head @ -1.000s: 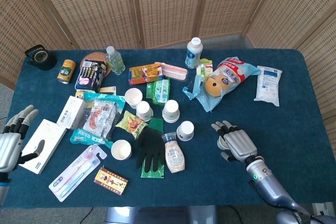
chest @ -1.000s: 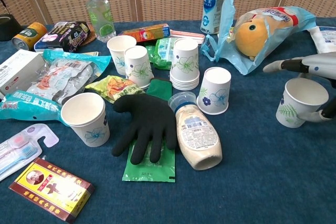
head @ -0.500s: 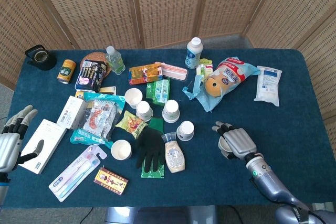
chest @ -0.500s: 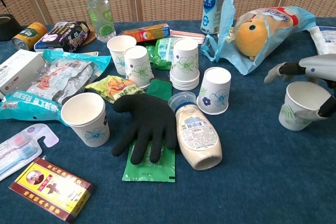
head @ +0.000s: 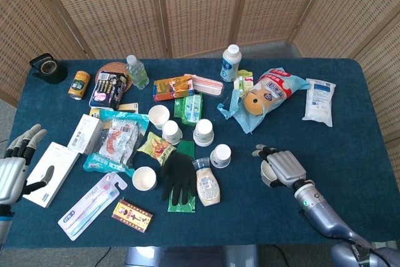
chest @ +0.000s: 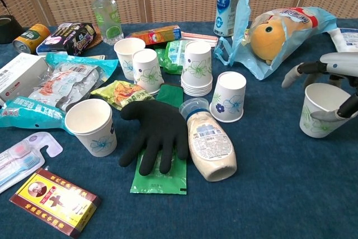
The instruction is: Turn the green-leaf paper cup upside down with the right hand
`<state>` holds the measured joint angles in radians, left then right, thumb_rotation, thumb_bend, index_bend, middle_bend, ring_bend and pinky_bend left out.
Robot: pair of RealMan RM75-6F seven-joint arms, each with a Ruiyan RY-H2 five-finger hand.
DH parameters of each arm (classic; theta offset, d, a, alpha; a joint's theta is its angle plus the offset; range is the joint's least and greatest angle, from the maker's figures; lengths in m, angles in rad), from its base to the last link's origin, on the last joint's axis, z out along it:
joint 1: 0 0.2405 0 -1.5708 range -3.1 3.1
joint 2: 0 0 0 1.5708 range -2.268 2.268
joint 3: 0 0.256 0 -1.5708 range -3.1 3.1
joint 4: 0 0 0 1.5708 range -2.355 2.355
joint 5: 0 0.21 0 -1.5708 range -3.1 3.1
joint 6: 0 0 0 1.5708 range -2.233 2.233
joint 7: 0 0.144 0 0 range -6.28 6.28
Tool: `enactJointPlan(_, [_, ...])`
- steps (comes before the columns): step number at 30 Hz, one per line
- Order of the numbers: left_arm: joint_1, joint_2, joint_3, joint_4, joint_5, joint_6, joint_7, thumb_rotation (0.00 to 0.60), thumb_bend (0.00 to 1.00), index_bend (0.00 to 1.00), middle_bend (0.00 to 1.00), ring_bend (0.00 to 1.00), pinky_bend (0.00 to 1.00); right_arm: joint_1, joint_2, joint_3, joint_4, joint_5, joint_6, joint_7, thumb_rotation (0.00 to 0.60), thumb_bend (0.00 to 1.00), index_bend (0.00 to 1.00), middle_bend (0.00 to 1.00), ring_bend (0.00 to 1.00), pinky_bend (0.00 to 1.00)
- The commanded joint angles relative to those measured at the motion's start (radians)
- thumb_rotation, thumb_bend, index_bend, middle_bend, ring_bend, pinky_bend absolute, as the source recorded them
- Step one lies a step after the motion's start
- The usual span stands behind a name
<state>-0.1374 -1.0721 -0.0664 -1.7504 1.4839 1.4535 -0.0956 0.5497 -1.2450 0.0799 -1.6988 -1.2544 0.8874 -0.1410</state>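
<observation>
This looks like a robot test room rather than a home: a table (head: 350, 154) under dark blue cloth, crowded with unrelated groceries, paper cups (chest: 197, 66) and toothbrushes (head: 90, 204), is ringed by woven folding screens (head: 200, 4).

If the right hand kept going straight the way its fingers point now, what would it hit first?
Probably the upside-down blue-flower cup, the nearest thing leftward of the right hand, which already grips the green-leaf paper cup. Depth is uncertain, and bare table lies between.

A folding wicker screen (head: 200, 4) stands behind the table (head: 362, 154), which is covered in dark blue cloth under even light.
</observation>
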Motion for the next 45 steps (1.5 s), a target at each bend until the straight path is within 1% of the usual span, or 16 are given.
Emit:
enactJointPlan(1, [-0.002, -0.001, -0.001, 0.0, 0.0, -0.001, 0.0, 0.6, 0.46, 0.04, 0.05, 0.03, 0.1, 0.003, 0.007, 0.015, 0.001, -0.031, -0.013, 0.116, 0.6, 0.39, 0.22, 0.17, 0.25, 0.55])
enactJointPlan(6, [-0.007, -0.003, -0.003, -0.001, 0.003, -0.006, 0.001, 0.6, 0.46, 0.04, 0.05, 0.03, 0.1, 0.01, 0.012, 0.045, 0.015, -0.059, -0.043, 0.335, 0.6, 0.38, 0.22, 0.17, 0.25, 0.55])
enactJointPlan(13, [-0.005, 0.002, -0.003, -0.006, 0.002, -0.001, 0.006, 0.6, 0.46, 0.04, 0.05, 0.03, 0.1, 0.018, -0.001, 0.091, 0.063, -0.059, -0.084, 0.635, 0.6, 0.38, 0.22, 0.18, 0.25, 0.55])
enactJointPlan(19, [-0.003, 0.006, -0.002, -0.013, 0.006, 0.004, 0.011, 0.6, 0.46, 0.04, 0.05, 0.03, 0.1, 0.036, -0.01, 0.104, 0.117, -0.096, -0.138, 0.852, 0.6, 0.38, 0.22, 0.17, 0.25, 0.55])
enactJointPlan(25, [0.0, 0.011, -0.002, -0.02, 0.007, 0.008, 0.015, 0.6, 0.46, 0.04, 0.05, 0.03, 0.1, 0.043, -0.041, 0.098, 0.191, -0.144, -0.143, 1.019, 0.6, 0.38, 0.22, 0.18, 0.25, 0.55])
enactJointPlan(32, [0.001, 0.015, -0.001, -0.027, 0.011, 0.011, 0.019, 0.6, 0.46, 0.04, 0.05, 0.03, 0.1, 0.062, -0.072, 0.077, 0.273, -0.187, -0.155, 1.138, 0.6, 0.37, 0.21, 0.17, 0.24, 0.52])
enactJointPlan(34, [0.002, 0.017, -0.001, -0.027, 0.01, 0.013, 0.02, 0.6, 0.46, 0.04, 0.05, 0.03, 0.1, 0.069, -0.073, 0.062, 0.298, -0.214, -0.159, 1.177, 0.6, 0.37, 0.2, 0.17, 0.22, 0.48])
enactJointPlan(37, [0.004, 0.021, -0.002, -0.029, 0.009, 0.017, 0.02, 0.6, 0.46, 0.04, 0.05, 0.03, 0.1, 0.078, -0.069, 0.032, 0.335, -0.253, -0.168, 1.245, 0.6, 0.37, 0.15, 0.12, 0.15, 0.35])
enactJointPlan(38, [0.005, 0.021, -0.002, -0.029, 0.009, 0.018, 0.02, 0.6, 0.46, 0.04, 0.05, 0.03, 0.1, 0.081, -0.07, 0.025, 0.349, -0.261, -0.171, 1.261, 0.6, 0.37, 0.11, 0.09, 0.11, 0.28])
enactJointPlan(39, [0.005, 0.022, -0.003, -0.03, 0.01, 0.02, 0.02, 0.6, 0.46, 0.04, 0.05, 0.03, 0.1, 0.082, -0.072, 0.016, 0.36, -0.271, -0.167, 1.274, 0.6, 0.36, 0.05, 0.04, 0.05, 0.17])
enactJointPlan(41, [0.004, 0.021, -0.003, -0.031, 0.013, 0.02, 0.02, 0.6, 0.46, 0.04, 0.05, 0.03, 0.1, 0.082, -0.076, 0.004, 0.382, -0.298, -0.138, 1.302, 0.6, 0.37, 0.0, 0.0, 0.0, 0.03])
enactJointPlan(42, [0.003, 0.02, -0.003, -0.032, 0.015, 0.02, 0.02, 0.6, 0.46, 0.04, 0.05, 0.03, 0.1, 0.081, -0.075, -0.001, 0.39, -0.309, -0.122, 1.311, 0.6, 0.37, 0.0, 0.0, 0.0, 0.0])
enactJointPlan(45, [0.001, 0.02, -0.004, -0.033, 0.02, 0.02, 0.024, 0.6, 0.46, 0.04, 0.05, 0.03, 0.1, 0.083, -0.056, -0.016, 0.404, -0.335, -0.089, 1.298, 0.6, 0.37, 0.0, 0.0, 0.0, 0.0])
